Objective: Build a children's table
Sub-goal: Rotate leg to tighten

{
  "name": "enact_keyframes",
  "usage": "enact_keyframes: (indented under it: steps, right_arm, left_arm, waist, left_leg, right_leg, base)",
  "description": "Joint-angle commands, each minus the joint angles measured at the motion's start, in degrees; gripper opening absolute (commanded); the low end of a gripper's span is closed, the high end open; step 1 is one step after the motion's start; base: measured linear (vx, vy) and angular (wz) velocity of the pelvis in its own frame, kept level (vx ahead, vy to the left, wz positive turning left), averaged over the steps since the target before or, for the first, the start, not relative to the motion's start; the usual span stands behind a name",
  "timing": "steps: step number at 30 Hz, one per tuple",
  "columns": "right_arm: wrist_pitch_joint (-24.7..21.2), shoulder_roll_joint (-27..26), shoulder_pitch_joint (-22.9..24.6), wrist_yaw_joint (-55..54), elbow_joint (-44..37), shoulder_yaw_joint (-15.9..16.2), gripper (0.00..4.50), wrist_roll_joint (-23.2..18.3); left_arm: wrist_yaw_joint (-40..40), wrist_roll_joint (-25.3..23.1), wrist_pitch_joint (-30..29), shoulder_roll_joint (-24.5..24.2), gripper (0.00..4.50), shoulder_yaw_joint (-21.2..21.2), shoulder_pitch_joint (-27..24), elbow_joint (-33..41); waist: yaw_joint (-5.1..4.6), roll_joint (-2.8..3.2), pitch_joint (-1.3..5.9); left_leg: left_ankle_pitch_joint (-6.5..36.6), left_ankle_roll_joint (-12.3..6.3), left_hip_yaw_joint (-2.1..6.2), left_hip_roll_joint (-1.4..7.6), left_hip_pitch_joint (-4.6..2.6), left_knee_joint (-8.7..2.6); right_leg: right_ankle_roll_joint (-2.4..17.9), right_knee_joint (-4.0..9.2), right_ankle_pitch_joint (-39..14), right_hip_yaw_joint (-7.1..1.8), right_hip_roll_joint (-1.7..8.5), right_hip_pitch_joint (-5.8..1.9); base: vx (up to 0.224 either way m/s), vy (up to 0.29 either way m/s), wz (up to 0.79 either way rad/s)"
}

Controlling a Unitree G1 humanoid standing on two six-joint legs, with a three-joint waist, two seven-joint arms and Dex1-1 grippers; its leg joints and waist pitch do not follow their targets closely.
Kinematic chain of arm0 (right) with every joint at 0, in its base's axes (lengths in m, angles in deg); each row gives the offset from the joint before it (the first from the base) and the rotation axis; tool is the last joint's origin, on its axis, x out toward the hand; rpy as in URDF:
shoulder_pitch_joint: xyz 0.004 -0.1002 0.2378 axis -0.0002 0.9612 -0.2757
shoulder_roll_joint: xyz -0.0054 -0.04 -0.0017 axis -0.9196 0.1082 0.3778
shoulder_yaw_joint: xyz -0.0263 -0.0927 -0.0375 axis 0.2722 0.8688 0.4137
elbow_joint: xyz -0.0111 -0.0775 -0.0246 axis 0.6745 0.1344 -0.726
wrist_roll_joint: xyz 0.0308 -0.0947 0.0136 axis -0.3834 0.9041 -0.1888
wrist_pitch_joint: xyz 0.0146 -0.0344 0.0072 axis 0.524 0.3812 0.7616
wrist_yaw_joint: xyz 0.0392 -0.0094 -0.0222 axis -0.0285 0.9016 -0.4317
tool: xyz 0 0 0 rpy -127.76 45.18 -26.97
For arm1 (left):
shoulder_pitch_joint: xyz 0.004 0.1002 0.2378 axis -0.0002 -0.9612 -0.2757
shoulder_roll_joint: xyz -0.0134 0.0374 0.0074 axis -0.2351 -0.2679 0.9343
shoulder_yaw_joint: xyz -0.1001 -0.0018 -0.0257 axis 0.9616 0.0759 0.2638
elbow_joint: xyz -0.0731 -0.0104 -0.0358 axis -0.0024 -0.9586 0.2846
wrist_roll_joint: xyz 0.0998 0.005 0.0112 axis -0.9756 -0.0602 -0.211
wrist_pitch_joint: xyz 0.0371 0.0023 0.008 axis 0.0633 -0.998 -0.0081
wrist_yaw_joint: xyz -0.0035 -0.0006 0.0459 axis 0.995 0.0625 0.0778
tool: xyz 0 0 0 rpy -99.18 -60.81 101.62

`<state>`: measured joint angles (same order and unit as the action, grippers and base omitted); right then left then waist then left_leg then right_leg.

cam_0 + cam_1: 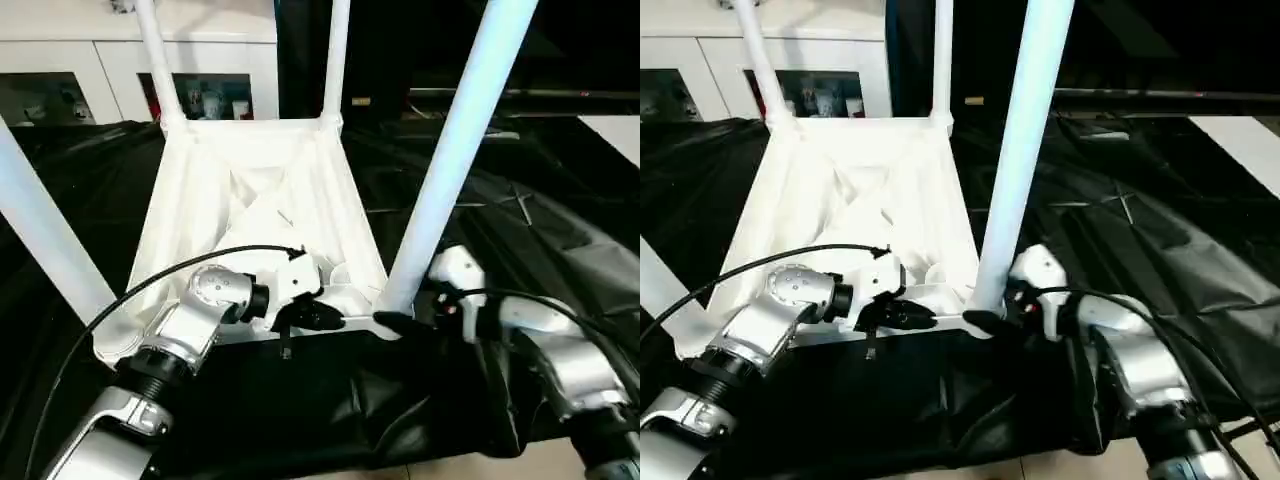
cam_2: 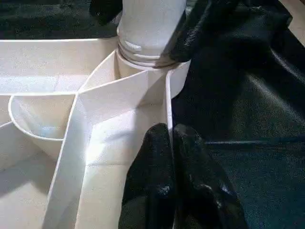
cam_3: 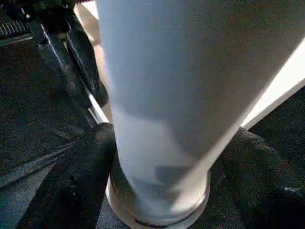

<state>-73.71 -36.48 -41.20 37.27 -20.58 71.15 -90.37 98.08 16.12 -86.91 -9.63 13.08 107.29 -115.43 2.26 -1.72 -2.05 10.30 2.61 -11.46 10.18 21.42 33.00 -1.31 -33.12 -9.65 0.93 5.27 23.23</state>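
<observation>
Black-draped work table (image 1: 560,200) under upturned white children's table (image 1: 250,190); left tool (image 2: 167,143) closed, right tool (image 3: 157,157) straddling leg (image 1: 450,160).

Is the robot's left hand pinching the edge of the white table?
Touching. In the left wrist view the left gripper has its two black fingers closed on the thin side wall of the upside-down tabletop, one on each side.

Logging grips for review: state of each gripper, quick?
Left gripper: jaws shut on the tabletop's edge wall.
Right gripper: jaws around the near-right leg; grip cannot be told.
</observation>
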Motion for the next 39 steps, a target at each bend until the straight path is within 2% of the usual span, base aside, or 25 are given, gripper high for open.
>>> enact_keyframes:
  steps: [1,4,7,10,13,15,16,17,19,20,21,22,25,26,28,33,38,39]
  right_arm:
    - [0.6,-0.4,-1.1,0.0,1.4,0.1,3.26,0.6]
    - [1.1,-0.7,-1.7,-0.2,2.4,0.1,3.15,0.4]
    - [1.8,-1.1,-2.2,-0.1,3.5,0.3,2.82,0.1]
    - [2.0,-1.4,-2.1,0.1,3.7,0.3,2.74,-0.1]
    - [1.9,-2.1,-1.5,-1.6,3.8,-0.1,2.61,0.4]
    - [1.5,-3.2,-1.0,-5.3,4.3,-0.9,2.56,1.3]
    - [-0.1,-6.2,-0.9,-12.5,5.6,-2.8,2.55,1.9]
    - [-1.0,-7.7,-0.8,-16.0,6.0,-3.7,2.54,2.1]
    - [-3.0,-11.6,-0.8,-23.8,7.0,-5.5,2.53,2.6]
    - [-3.9,-13.6,-0.8,-27.0,7.3,-5.9,2.52,2.7]
    - [-4.0,-13.9,-0.8,-27.3,7.4,-5.9,2.52,2.7]
    - [-5.0,-17.1,-1.1,-31.7,7.6,-6.4,2.52,2.8]
    - [-5.8,-19.9,-1.5,-35.0,7.8,-7.3,2.52,2.1]
    - [-6.1,-21.5,-1.9,-36.4,7.8,-7.8,2.52,1.3]
    - [-6.2,-23.4,-2.6,-37.9,7.9,-7.9,2.51,1.3]
    - [-5.0,-23.7,-2.9,-37.0,7.5,-6.7,2.43,2.4]
    - [-3.5,-22.0,-2.5,-32.9,6.5,-5.7,2.43,2.2]
    - [-3.5,-21.9,-2.4,-32.7,6.4,-5.7,2.64,2.2]
  left_arm:
    - [0.6,1.2,-0.1,0.4,0.00,-0.6,-0.9,0.1]
    - [0.6,1.2,-0.3,0.2,0.00,-0.5,-1.0,0.3]
    - [0.7,1.2,-0.6,0.0,0.00,-0.5,-1.2,0.7]
    - [1.0,1.3,-0.8,-0.2,0.00,-0.6,-1.4,0.9]
    - [0.9,1.3,-1.1,-0.2,0.00,-0.5,-1.4,1.0]
    - [-0.1,1.2,-1.8,0.4,0.00,-0.5,-1.3,1.0]
    - [-4.5,-0.1,-2.8,2.3,0.00,-0.1,-0.3,-0.5]
    - [-6.8,-0.7,-3.4,3.4,0.00,0.0,0.2,-1.3]
    - [-12.3,-2.1,-4.5,6.3,0.00,0.2,1.6,-3.4]
    - [-15.3,-2.9,-5.3,7.9,0.00,0.2,2.4,-4.5]
    - [-15.6,-3.0,-5.4,8.1,0.00,0.2,2.5,-4.6]
    - [-19.7,-4.0,-6.2,10.8,0.00,0.0,3.5,-6.0]
    - [-22.2,-4.4,-7.1,12.9,0.00,-0.3,4.1,-6.6]
    - [-23.5,-4.6,-7.5,14.1,0.00,-0.4,4.5,-7.0]
    - [-24.5,-5.1,-7.5,15.4,0.00,-0.6,5.1,-7.6]
    - [-22.2,-5.6,-5.2,14.9,0.00,-1.7,4.9,-7.2]
    - [-18.9,-5.4,-3.3,12.8,0.00,-2.1,3.8,-6.1]
    - [-18.8,-5.3,-3.3,12.7,0.00,-2.1,3.8,-6.1]
  waist:
    - [0.02,-0.81,2.93]
    - [-0.04,-0.93,2.93]
    - [-0.10,-0.75,2.88]
    - [-0.13,-0.77,2.92]
    - [-0.26,-0.73,2.96]
    - [-0.39,-0.78,2.83]
    - [-0.59,-0.87,2.85]
    - [-0.69,-0.79,2.67]
    - [-1.07,-0.81,2.75]
    - [-1.13,-0.81,2.70]
    - [-1.21,-0.77,2.71]
    - [-1.24,-0.81,2.71]
    - [-1.18,-0.74,2.77]
    - [-1.07,-0.31,2.80]
    - [-1.19,-0.56,2.84]
    - [-0.95,-0.53,2.90]
    - [-0.88,-0.53,2.79]
    - [-0.90,-0.53,2.77]
  left_leg:
    - [14.3,-3.66,0.97,2.79,-0.68,-3.75]
    - [14.3,-3.83,0.98,2.78,-0.68,-3.73]
    - [14.7,-3.54,1.03,2.80,-0.71,-3.80]
    - [14.6,-3.46,1.05,2.80,-0.70,-3.80]
    - [14.2,-3.61,1.02,2.76,-0.66,-3.76]
    - [14.6,-3.32,1.00,2.73,-0.66,-3.84]
    - [14.8,-2.75,1.09,2.68,-0.50,-3.93]
    - [16.0,-1.84,1.00,2.64,-0.87,-4.00]
    - [17.3,-0.21,1.43,2.52,-0.52,-4.30]
    - [17.9,0.09,1.38,2.56,-0.69,-4.31]
    - [19.7,0.43,1.30,2.47,-1.27,-4.15]
    - [19.9,0.38,1.39,2.42,-1.05,-4.22]
    - [19.9,0.26,1.43,2.41,-0.99,-4.26]
    - [19.8,0.20,1.49,2.40,-1.06,-4.30]
    - [19.5,-0.05,1.39,2.38,-0.84,-4.34]
    - [18.5,-0.78,1.30,2.40,-0.83,-4.28]
    - [19.3,-0.98,1.32,2.41,-0.77,-4.37]
    - [19.4,-0.95,1.31,2.40,-0.78,-4.39]
  right_leg:
    - [12.9,3.39,-14.3,-1.17,2.36,-2.02]
    - [12.9,3.37,-14.3,-1.15,2.32,-2.02]
    - [12.8,3.43,-15.1,-1.13,2.32,-1.99]
    - [12.9,3.36,-14.6,-1.13,2.32,-2.04]
    - [13.2,3.24,-13.6,-1.13,2.27,-2.09]
    - [13.0,3.38,-14.7,-1.15,2.26,-1.96]
    - [12.5,3.36,-15.7,-1.10,2.24,-2.12]
    - [12.0,3.79,-17.6,-1.17,2.12,-1.60]
    - [10.6,3.86,-21.3,-0.94,2.29,-2.02]
    - [10.2,4.07,-22.0,-1.00,2.23,-1.75]
    - [9.8,4.41,-23.3,-1.06,2.08,-1.20]
    - [9.5,4.43,-23.5,-1.13,2.17,-1.38]
    - [9.0,4.59,-23.2,-1.15,2.20,-1.30]
    - [9.0,4.57,-22.3,-1.14,2.15,-1.31]
    - [9.3,4.47,-20.4,-1.16,2.02,-1.40]
    - [9.8,4.30,-18.2,-1.16,2.05,-1.55]
    - [9.5,4.45,-19.4,-1.16,2.16,-1.59]
    - [9.5,4.49,-19.7,-1.17,2.17,-1.57]
  base:
    - [0.000,0.000,0.00]
    - [0.000,0.000,0.00]
    - [0.000,0.000,0.00]
    - [0.000,0.000,0.00]
    - [0.000,0.000,0.00]
    - [0.000,0.000,0.00]
    - [0.000,0.000,0.00]
    - [0.000,0.000,0.00]
    - [0.000,0.000,0.00]
    - [0.000,0.000,0.00]
    - [0.000,0.000,0.00]
    - [0.000,0.000,0.00]
    - [0.000,0.000,0.00]
    - [0.000,0.000,0.00]
    - [0.000,0.000,0.00]
    - [0.000,0.000,0.00]
    - [0.000,0.000,0.00]
    - [0.000,0.000,0.00]
